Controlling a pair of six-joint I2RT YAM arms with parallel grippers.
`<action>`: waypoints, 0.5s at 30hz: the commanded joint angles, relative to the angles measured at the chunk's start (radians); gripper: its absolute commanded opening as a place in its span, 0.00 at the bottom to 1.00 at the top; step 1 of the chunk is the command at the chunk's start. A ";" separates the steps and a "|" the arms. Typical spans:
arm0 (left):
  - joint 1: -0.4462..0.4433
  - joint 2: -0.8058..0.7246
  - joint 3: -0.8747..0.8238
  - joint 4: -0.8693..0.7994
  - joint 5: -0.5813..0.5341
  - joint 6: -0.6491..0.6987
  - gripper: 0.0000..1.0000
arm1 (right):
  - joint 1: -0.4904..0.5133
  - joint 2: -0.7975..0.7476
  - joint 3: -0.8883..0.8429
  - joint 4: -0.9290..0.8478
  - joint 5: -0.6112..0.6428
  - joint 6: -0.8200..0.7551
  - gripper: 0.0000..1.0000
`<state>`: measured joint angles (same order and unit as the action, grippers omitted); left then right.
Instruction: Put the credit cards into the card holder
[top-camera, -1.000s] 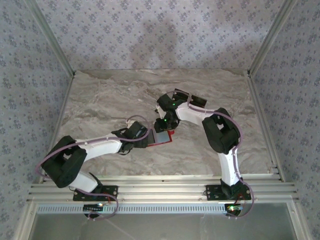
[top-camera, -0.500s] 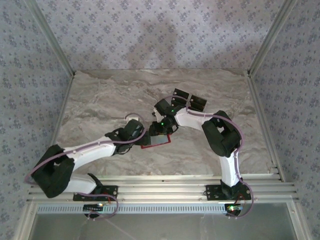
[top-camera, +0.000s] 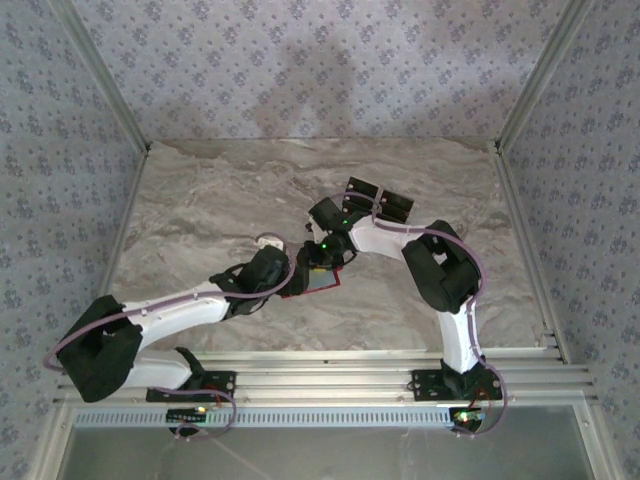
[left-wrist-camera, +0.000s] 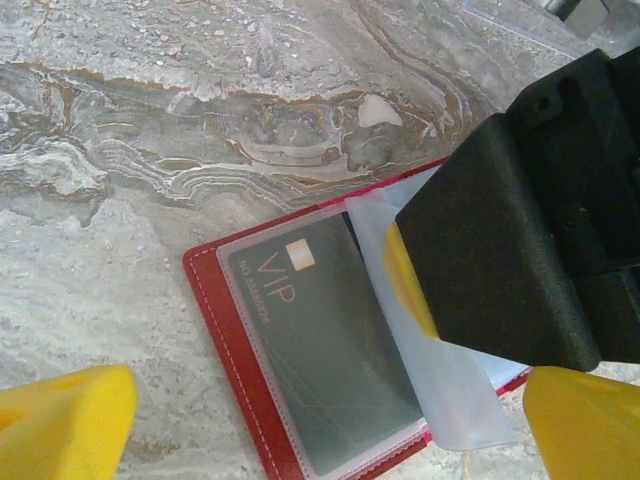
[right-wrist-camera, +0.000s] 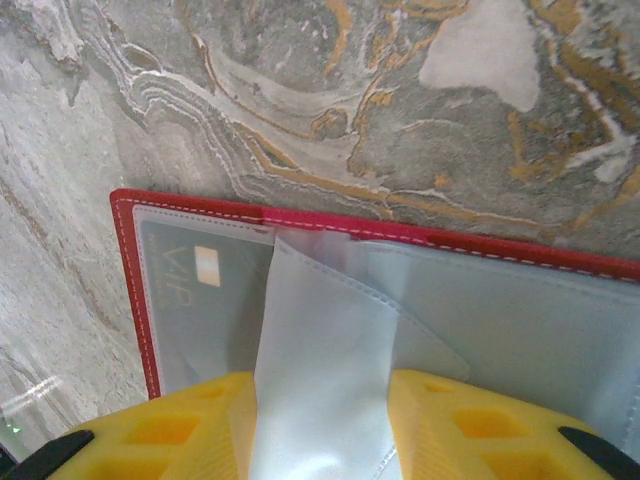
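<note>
Evidently limp, the card holder (right-wrist-camera: 520, 320) pocket leaf (right-wrist-camera: 320, 340) sits pinched edgewise in the right hand (right-wrist-camera: 320, 425); left hand (left-wrist-camera: 320, 430) wide open.

Marble-patterned table (top-camera: 200, 210), open red card holder (top-camera: 322, 284) and black credit cards (top-camera: 362, 189) flat on it.

L gripper (left-wrist-camera: 325, 430) wide open, hovering low; R gripper (right-wrist-camera: 320, 430) pinched on clear sleeve of card holder (right-wrist-camera: 450, 234).

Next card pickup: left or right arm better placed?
Left. Left jaws stand open and empty by the card holder, while the right jaws pinch the holder's clear sleeve. The spare credit cards lie beyond the holder.
</note>
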<state>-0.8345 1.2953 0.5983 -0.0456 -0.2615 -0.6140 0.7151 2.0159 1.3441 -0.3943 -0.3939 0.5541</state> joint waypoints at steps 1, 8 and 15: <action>-0.021 0.042 0.004 0.047 0.007 0.011 1.00 | 0.000 0.026 -0.010 -0.005 -0.021 0.031 0.43; -0.032 0.108 0.014 0.060 -0.004 0.025 1.00 | 0.001 0.030 -0.008 0.000 -0.028 0.037 0.43; -0.047 0.031 -0.038 0.079 -0.071 0.013 1.00 | 0.001 0.037 -0.007 0.000 -0.033 0.040 0.43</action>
<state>-0.8738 1.3758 0.5720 0.0204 -0.2882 -0.6106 0.7105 2.0212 1.3441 -0.3748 -0.4133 0.5770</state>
